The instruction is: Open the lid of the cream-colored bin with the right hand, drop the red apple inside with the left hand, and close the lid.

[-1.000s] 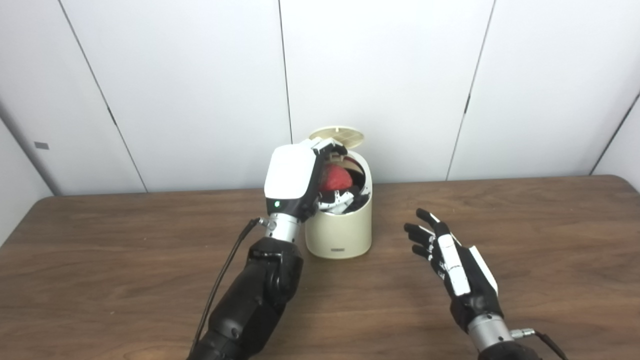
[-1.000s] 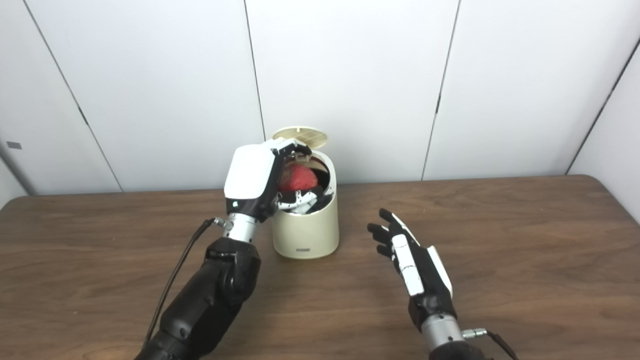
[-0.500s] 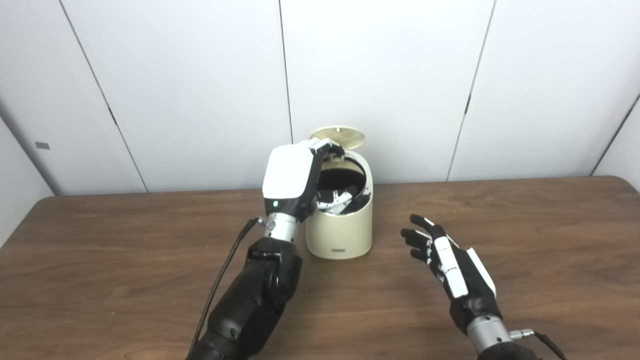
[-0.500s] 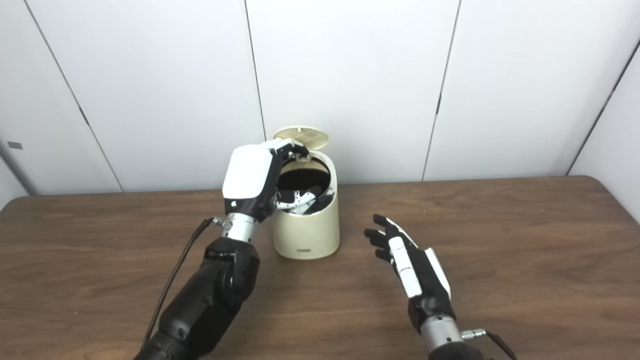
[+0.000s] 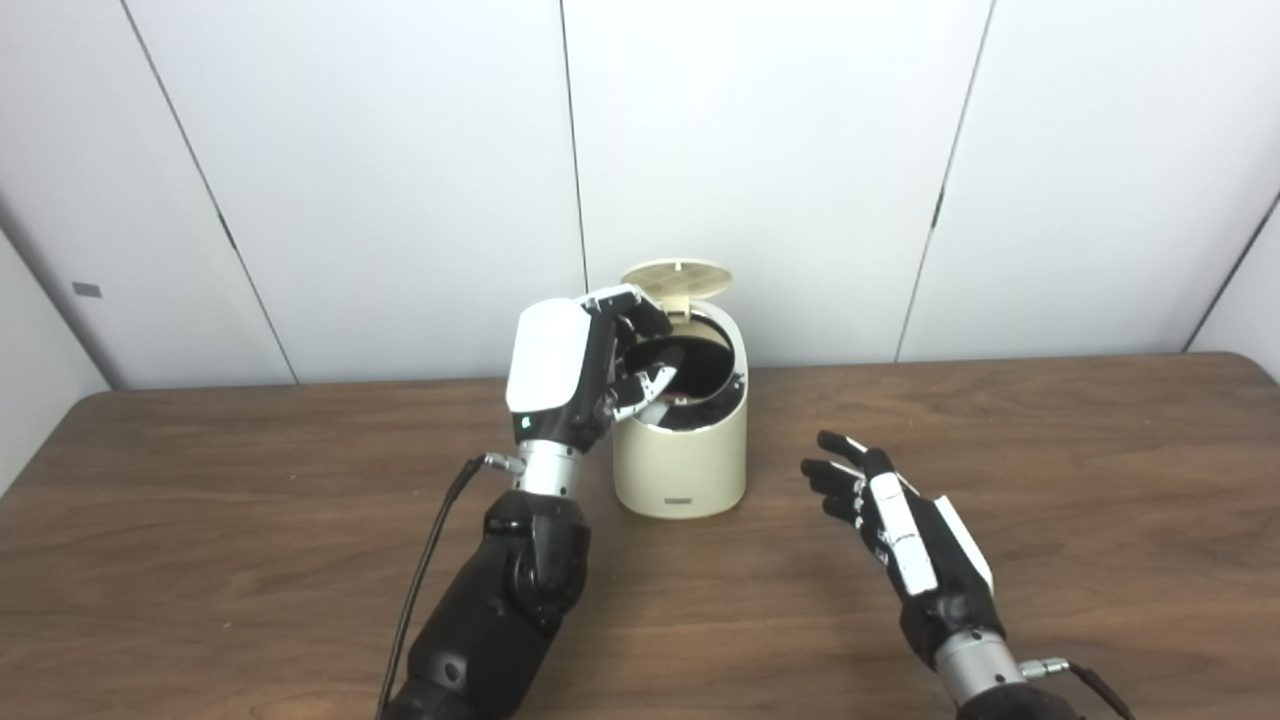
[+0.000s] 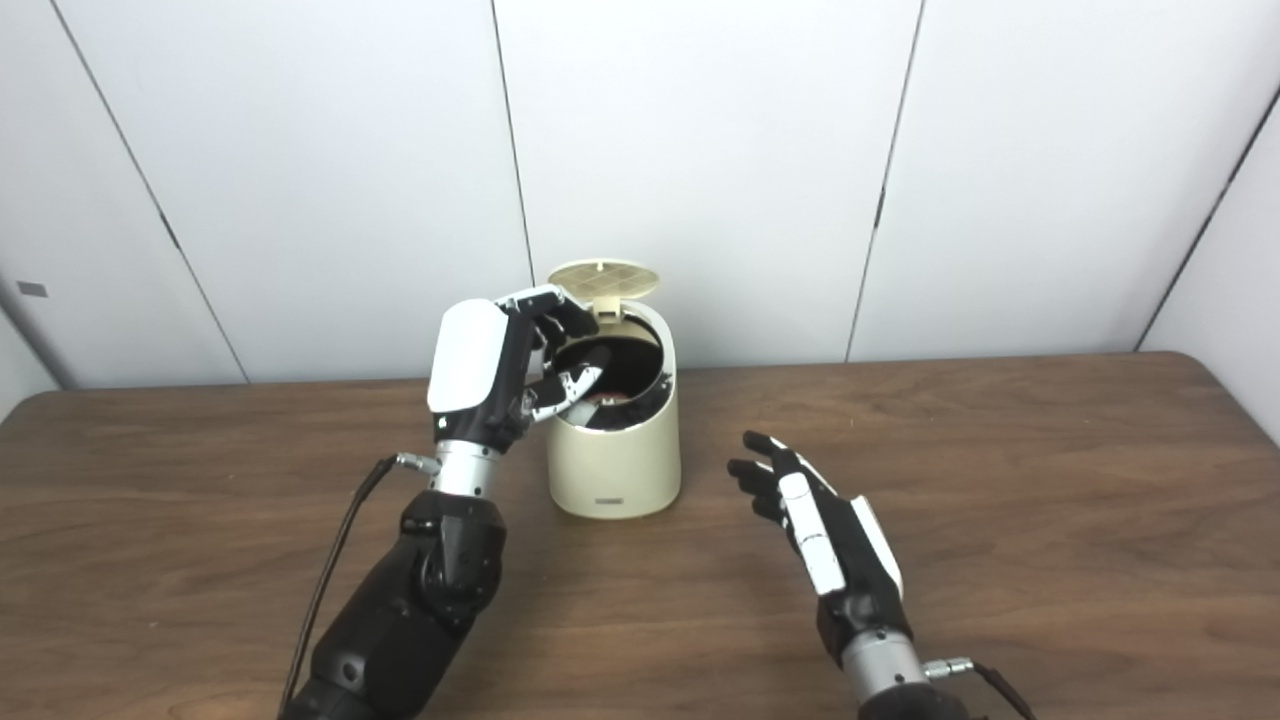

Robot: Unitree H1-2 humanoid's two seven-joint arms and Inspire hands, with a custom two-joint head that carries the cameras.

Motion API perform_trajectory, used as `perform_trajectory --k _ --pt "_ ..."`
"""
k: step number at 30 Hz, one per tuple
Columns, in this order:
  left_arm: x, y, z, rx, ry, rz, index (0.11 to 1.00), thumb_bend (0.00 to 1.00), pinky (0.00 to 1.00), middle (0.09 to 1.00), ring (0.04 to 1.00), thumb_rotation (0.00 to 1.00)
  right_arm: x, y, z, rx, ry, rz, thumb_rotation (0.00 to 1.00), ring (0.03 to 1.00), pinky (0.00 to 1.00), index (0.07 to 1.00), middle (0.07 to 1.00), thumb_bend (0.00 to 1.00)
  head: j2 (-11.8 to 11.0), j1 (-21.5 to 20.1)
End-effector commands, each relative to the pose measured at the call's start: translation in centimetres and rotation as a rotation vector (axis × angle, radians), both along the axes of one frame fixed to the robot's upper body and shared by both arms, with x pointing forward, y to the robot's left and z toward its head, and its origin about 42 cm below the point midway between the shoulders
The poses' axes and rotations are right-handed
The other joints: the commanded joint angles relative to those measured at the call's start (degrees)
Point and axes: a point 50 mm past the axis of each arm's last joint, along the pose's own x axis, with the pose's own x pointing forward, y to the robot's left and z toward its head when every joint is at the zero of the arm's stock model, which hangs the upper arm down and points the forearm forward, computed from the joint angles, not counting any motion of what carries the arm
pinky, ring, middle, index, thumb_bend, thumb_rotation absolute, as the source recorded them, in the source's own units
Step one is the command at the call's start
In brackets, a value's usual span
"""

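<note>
A brown wooden table (image 5: 200, 560) carries the scene, with white wall panels (image 5: 380, 180) behind it at the far edge. A black cable (image 5: 425, 570) runs along the left arm down to the near edge.

The bin (image 5: 682, 440) stands upright at the far middle of the table, close to the wall. Its round lid (image 5: 677, 277) is tipped up and back at the far rim, so the mouth is uncovered. The inside is dark; a small reddish patch low in the opening, seen in the right eye view, may be the apple (image 6: 603, 397), but it is too dim to be sure.

The left robot hand (image 5: 570, 375) is raised beside the bin's left rim, its white back toward the camera. Its fingers (image 5: 640, 315) are loosely curled and apart, reaching over the left edge of the mouth, and they hold nothing. The hand hides part of the bin's left rim and wall.

The right robot hand (image 5: 895, 515) hovers low over the table to the right of the bin and nearer, well apart from it. Its fingers (image 5: 835, 470) are spread and point toward the far left, and it holds nothing
</note>
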Motion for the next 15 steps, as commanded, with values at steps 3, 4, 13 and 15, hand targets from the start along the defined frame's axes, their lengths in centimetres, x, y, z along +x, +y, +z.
perform_trajectory --k 3,4,13,15 --pt "0.4 -0.4 2.4 -0.038 -0.125 -0.020 0.481 0.48 0.39 0.484 0.451 0.00 0.6 0.2 1.8 0.013 -0.088 0.023 1.00 0.828 0.85 0.831 0.783 0.53 0.1 0.1" --pt "0.4 -0.4 2.4 -0.041 -0.131 -0.019 0.482 0.48 0.39 0.482 0.450 0.00 0.6 0.2 1.8 0.010 -0.088 0.022 1.00 0.828 0.85 0.831 0.783 0.53 0.1 0.1" --pt "-1.6 1.5 2.6 -0.214 -0.072 -0.014 0.498 0.48 0.35 0.476 0.425 0.00 0.4 -0.4 1.8 -0.018 -0.097 0.005 1.00 0.865 0.84 0.853 0.814 0.53 0.3 0.7" --pt "-2.3 2.3 2.5 -0.229 -0.026 -0.015 0.503 0.48 0.35 0.469 0.414 0.00 0.5 -0.5 1.7 -0.013 -0.102 -0.001 1.00 0.876 0.84 0.856 0.825 0.52 0.3 0.8"
